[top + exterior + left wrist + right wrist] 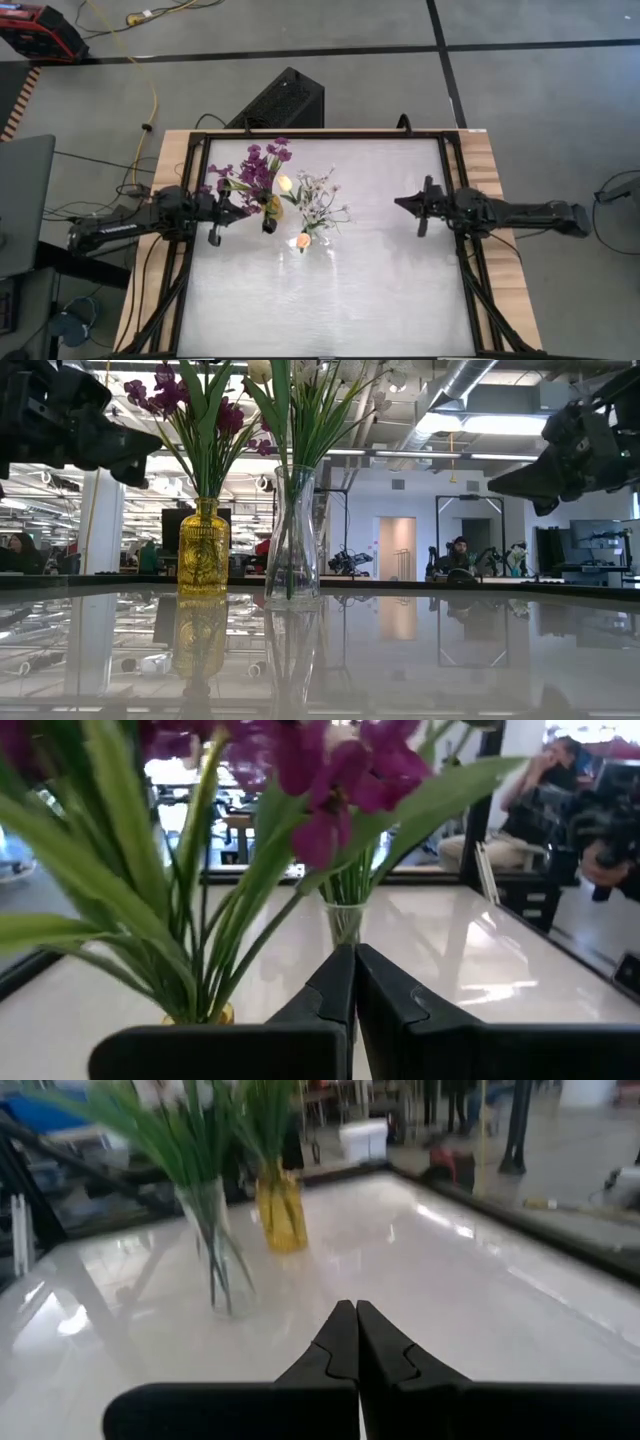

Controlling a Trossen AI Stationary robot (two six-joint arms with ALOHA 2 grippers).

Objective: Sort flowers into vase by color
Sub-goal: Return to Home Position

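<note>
Mid-table (350,290), purple flowers (258,170) in yellow vase (203,550), white flowers (318,200) in clear vase (292,550)

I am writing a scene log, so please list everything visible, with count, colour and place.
table: one, white top, wooden edges.
amber vase: one, yellow glass, on the table, nearer the left arm.
transparent vase: one, clear, beside the amber vase.
purple flowers: one bunch, in the amber vase.
white flowers: one bunch, in the transparent vase.
tulip buds: two seen, one pale orange, one pale yellow, by the white flowers.
people: several, room behind.
left claw: black, shut, near the amber vase.
right claw: black, shut, apart from both vases.
</note>
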